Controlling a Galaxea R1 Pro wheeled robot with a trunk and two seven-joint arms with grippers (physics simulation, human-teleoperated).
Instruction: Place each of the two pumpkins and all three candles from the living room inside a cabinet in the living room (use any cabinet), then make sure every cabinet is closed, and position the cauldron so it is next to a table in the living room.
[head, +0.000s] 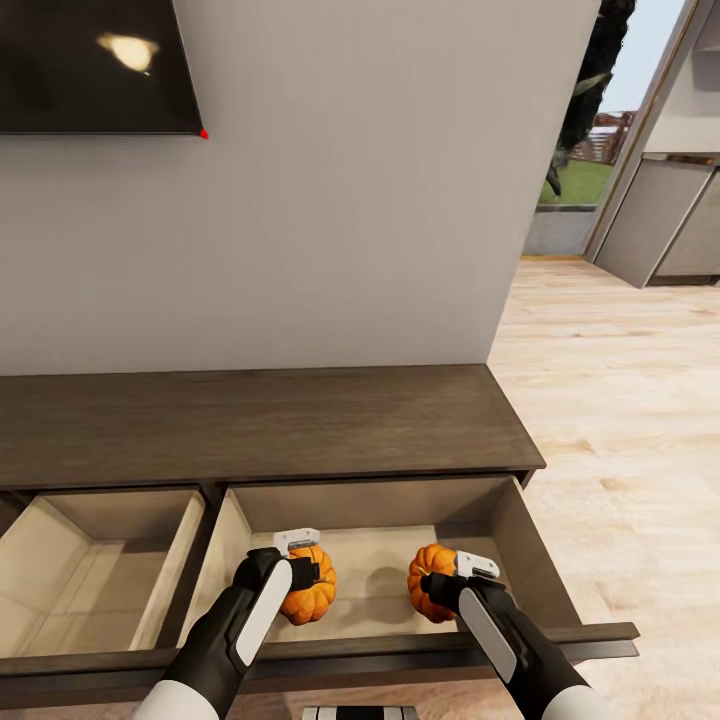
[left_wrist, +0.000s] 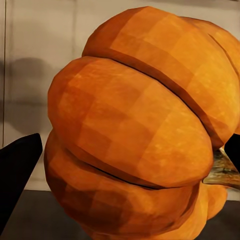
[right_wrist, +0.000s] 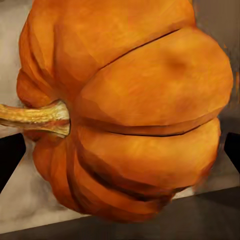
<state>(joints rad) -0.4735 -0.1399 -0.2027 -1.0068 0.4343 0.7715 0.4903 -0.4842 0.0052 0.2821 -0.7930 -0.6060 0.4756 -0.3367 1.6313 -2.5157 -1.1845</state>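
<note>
The long dark brown cabinet stands against the wall with two drawers pulled out, showing pale beige insides. Both pumpkins hang inside the right-hand drawer. My left gripper is shut on one orange pumpkin, which looms ribbed and close in the left wrist view between the dark fingers. My right gripper is shut on the other pumpkin, whose pale stem points sideways in the right wrist view. The candles, cauldron and table are out of view.
The left-hand drawer stands open with a bare beige floor. A dark screen hangs on the grey wall above. Pale wooden floor stretches to the right toward a glass opening and grey units.
</note>
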